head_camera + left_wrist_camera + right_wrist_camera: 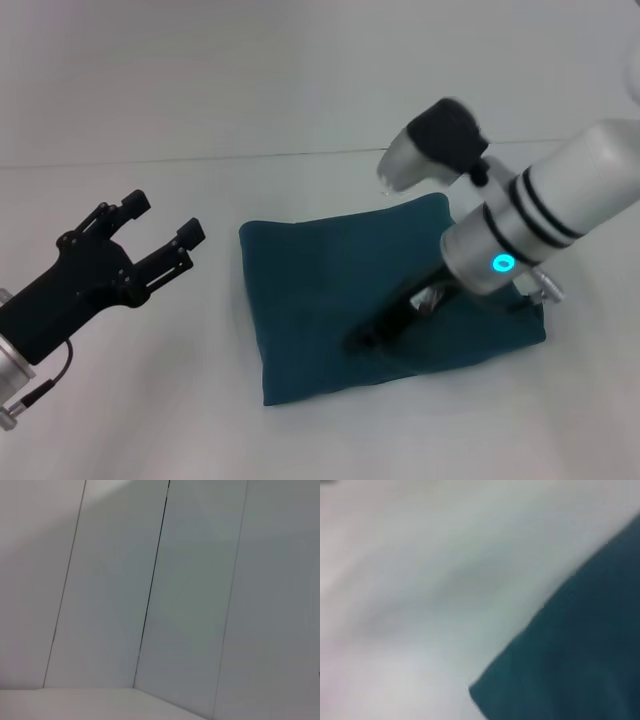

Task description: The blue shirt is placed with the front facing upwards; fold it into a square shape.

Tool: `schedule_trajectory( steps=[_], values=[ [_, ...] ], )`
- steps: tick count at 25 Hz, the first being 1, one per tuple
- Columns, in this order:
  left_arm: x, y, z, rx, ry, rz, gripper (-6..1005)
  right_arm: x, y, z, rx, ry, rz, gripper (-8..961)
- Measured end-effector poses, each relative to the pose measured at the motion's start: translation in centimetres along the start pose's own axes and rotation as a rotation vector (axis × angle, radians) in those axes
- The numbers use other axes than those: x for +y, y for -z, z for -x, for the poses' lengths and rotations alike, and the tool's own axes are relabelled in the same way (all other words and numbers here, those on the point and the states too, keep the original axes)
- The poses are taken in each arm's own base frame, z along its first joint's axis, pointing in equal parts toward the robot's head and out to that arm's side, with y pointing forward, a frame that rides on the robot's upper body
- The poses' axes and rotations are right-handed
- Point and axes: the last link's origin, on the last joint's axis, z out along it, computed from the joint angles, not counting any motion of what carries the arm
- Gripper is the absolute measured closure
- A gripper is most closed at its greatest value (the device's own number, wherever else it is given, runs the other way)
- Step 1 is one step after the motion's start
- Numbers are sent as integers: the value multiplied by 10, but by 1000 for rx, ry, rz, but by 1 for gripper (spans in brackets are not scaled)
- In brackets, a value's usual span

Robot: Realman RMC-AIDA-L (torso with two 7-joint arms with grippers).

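One blue shirt (330, 290), folded, two pincers.

shirt: the blue shirt (330, 290), dark teal-blue fabric
state: already folded into a compact, roughly four-sided bundle; no lettering, sleeves or neckline show
pose: lying flat, turned slightly askew, its far edge rising toward the right of the frame
edges: left and near edges look thick and rounded, as folded layers do
place: centre to right of centre in the head view, on the white surface
cover: its right part is partly hidden
right wrist view: a dark teal corner (580, 650) fills the lower right of the frame, blurred
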Motion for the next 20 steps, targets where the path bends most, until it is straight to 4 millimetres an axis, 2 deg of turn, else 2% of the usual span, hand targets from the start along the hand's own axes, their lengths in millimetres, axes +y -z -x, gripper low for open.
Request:
schedule_trajectory(
  steps=[4, 7, 12, 20],
  values=[
    [0, 0, 0, 0, 0, 0, 111, -10, 22, 3, -90, 5, -75, 886],
    [0, 0, 0, -1, 0, 0, 111, -27, 30, -1, -103, -1, -198, 884],
    [0, 0, 0, -1, 1, -1, 112, -42, 22, -15, -51, -14, -280, 880],
    [0, -2, 0, -1, 0, 3, 112, -34, 7, -21, 25, -26, -251, 874]
  ],
)
